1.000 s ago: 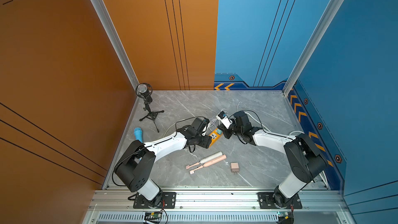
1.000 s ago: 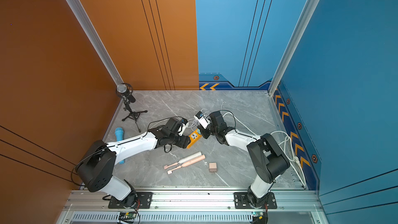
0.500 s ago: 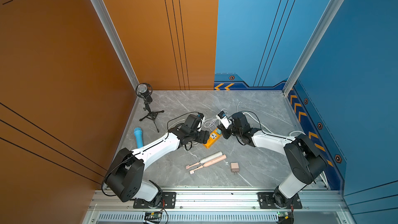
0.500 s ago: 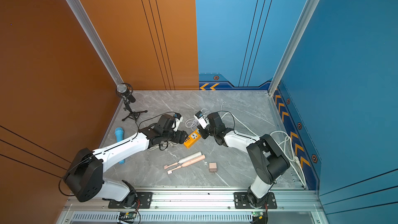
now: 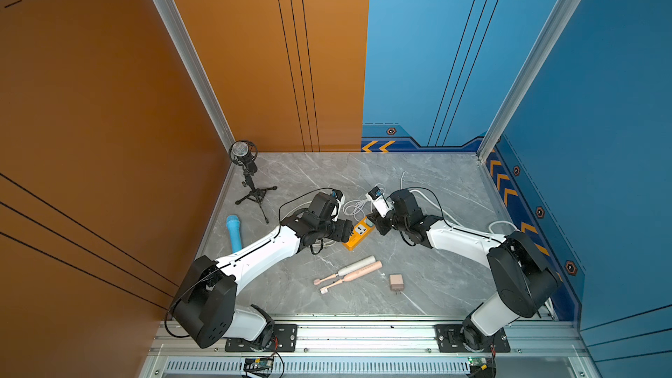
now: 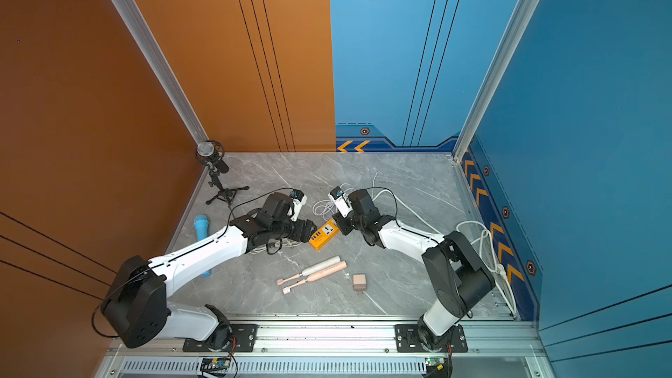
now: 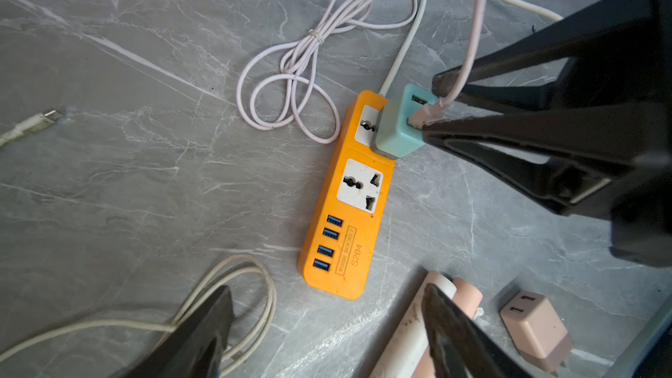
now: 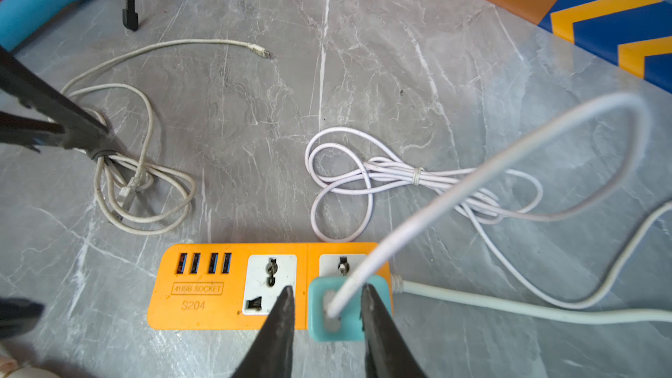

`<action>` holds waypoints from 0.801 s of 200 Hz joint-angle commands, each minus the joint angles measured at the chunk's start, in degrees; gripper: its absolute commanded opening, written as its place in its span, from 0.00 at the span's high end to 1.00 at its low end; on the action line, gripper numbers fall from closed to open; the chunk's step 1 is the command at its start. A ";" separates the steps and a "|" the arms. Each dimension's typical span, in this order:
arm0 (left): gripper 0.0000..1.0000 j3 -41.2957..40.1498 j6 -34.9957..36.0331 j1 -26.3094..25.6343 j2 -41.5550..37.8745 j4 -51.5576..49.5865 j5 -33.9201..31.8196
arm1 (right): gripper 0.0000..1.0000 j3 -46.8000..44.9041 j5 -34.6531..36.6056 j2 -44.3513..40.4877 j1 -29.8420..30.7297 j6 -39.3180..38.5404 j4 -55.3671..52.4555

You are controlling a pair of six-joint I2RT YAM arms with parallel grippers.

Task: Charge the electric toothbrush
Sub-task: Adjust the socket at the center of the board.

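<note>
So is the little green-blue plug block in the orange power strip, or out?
In. The teal plug block sits flat on the end socket of the orange power strip.

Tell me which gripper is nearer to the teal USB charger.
Right. The right gripper flanks the plug on the teal USB charger; the left gripper is at the orange power strip's opposite end.

Smooth orange plastic power strip (image 7: pixel 349 190)
</note>
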 commanded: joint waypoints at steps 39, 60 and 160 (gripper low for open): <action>0.17 -0.04 -0.89 0.64 -2.41 -0.83 -1.22 | 0.68 9.79 7.68 0.05 2.51 5.41 -22.53; 0.17 0.10 -0.91 0.83 -2.68 -0.83 -1.31 | 0.69 12.93 9.05 1.30 3.09 7.02 -26.04; 0.18 -0.34 -0.73 0.85 -3.48 -0.72 -1.81 | 0.86 21.01 12.56 8.39 4.74 9.34 -31.52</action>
